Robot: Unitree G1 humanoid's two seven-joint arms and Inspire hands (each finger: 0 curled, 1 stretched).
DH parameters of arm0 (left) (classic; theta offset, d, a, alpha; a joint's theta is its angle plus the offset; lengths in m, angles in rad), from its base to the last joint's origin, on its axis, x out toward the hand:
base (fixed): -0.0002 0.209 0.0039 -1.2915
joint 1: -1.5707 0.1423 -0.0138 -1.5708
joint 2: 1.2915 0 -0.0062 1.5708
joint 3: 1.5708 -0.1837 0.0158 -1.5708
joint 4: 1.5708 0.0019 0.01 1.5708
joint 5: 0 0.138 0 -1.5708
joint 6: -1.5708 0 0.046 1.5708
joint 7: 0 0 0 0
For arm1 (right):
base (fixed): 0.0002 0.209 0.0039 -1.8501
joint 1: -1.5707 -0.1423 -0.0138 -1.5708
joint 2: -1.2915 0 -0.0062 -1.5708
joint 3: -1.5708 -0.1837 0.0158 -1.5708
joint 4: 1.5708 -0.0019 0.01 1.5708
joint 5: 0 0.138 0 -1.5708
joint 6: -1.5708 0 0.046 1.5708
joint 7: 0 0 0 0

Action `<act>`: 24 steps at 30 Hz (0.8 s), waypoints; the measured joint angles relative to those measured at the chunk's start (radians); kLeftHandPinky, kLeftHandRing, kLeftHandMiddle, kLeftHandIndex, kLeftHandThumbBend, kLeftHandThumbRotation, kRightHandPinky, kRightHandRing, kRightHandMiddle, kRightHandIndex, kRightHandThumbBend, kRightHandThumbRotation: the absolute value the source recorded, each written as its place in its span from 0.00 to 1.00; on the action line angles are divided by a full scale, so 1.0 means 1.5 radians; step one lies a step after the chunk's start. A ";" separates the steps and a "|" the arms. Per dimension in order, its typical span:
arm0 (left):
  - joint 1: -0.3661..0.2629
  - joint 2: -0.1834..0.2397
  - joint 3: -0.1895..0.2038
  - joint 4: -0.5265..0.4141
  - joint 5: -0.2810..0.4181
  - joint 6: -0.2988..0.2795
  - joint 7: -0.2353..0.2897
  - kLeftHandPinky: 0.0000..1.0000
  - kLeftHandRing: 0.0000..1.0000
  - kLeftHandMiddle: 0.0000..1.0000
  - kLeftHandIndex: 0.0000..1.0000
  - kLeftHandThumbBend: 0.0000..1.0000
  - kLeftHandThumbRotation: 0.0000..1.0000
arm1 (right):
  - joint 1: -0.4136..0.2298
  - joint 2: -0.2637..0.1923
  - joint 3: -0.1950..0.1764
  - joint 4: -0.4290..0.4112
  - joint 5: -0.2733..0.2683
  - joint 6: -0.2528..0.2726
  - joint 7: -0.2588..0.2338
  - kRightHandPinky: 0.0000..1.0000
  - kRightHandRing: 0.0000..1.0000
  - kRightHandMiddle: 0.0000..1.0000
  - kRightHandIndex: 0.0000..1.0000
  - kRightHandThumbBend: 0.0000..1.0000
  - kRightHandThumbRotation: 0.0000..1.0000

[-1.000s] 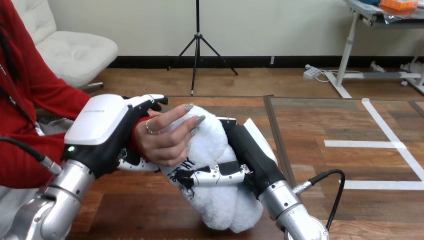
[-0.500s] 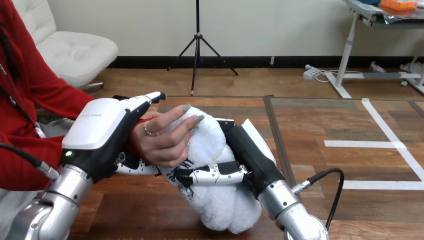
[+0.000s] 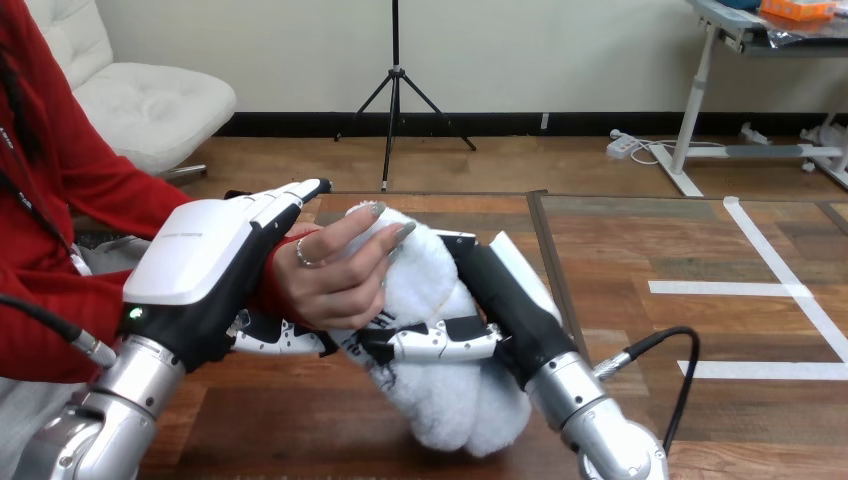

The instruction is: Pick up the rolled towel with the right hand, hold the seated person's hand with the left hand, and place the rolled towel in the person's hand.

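- The rolled towel (image 3: pixel 445 395) is sitting tilted in my right hand (image 3: pixel 500 300), which is clamping it from the right with the thumb across its front.
- The person's hand (image 3: pixel 335 280) is lying on the towel's upper left, fingers draped over its top.
- My left hand (image 3: pixel 205 265), left of the towel, is open around the person's wrist, fingers above and thumb beneath.
- Judging the handover half made: I am planning to press the towel into the palm, then loosen the thumb slowly.

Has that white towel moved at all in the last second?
Yes, slightly: the rolled towel in the right hand has tilted, its lower end shifting rightward toward the table's dark seam.
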 measured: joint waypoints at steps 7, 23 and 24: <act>0.009 0.000 0.002 -0.010 0.000 0.000 0.000 0.93 0.92 0.93 0.95 1.00 0.33 | -0.004 -0.001 -0.005 0.002 0.004 0.000 -0.002 0.49 0.52 0.56 0.58 0.89 0.24; 0.018 0.000 0.004 -0.018 0.000 0.000 0.000 0.97 0.97 0.98 1.00 1.00 0.43 | -0.009 -0.003 -0.014 0.011 0.004 0.000 -0.020 0.48 0.53 0.56 0.60 0.91 0.27; 0.019 0.000 0.004 -0.019 0.000 0.000 0.000 0.98 0.97 0.98 1.00 1.00 0.43 | -0.010 -0.004 -0.015 0.012 0.004 0.000 -0.021 0.48 0.53 0.56 0.60 0.91 0.27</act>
